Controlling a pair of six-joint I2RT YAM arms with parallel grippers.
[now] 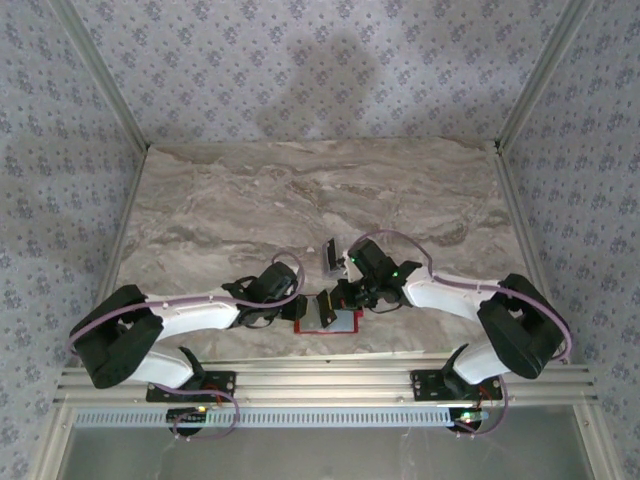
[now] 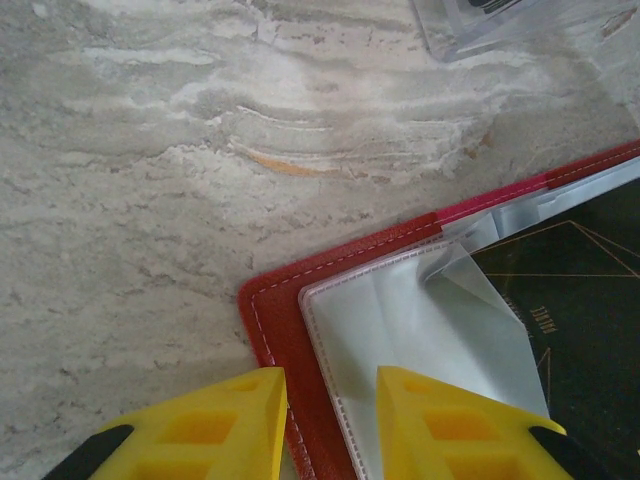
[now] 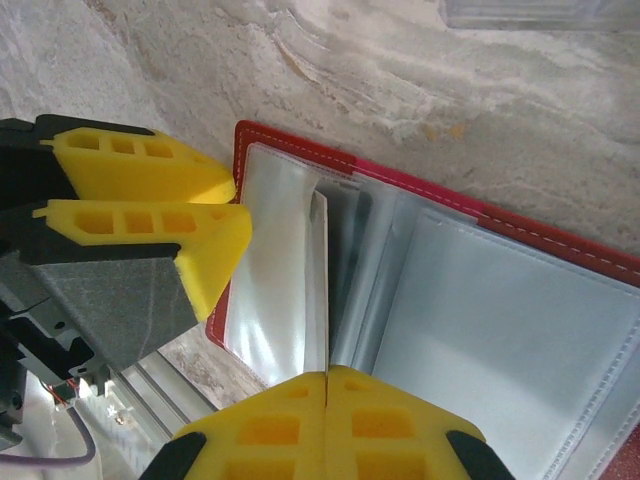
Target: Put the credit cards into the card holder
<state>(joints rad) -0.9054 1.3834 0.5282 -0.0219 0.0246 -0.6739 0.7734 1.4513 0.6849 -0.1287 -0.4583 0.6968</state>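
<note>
Card holder point(image 1: 348, 322) lies open on the table point(image 1: 300, 190) at the near edge, midway between my two arms in the top view. Both arms reach inward, elbows low, and meet over it. The left end effector point(image 1: 300, 306) is at its left end and the right end effector point(image 1: 346, 296) is over its far side. The holder's long axis runs left to right, and a clear box point(image 1: 330, 257) stands just behind it.

From the left wrist, the fingers point(image 2: 235, 420) are apart and straddle the holder's red corner rim, one over bare table, the other over the grey sleeve. I can't tell whether they press down. Beyond them a dark credit card point(image 2: 575, 320) with gold lines shows, its near corner behind a lifted clear flap. It lies toward the holder's middle, ahead and to the right of this end effector.

From the right wrist, my fingers are shut together on a thin sheet seen edge-on, running straight ahead from the tips into the fold of the sleeves. I take that for the card, held on edge and pointing into the pocket mouth. The left end effector sits just beside the holder's left rim. The right arm is the nearer one. As I judge it, the coming move is a push along the card's own plane while the left steadies the holder.
</note>
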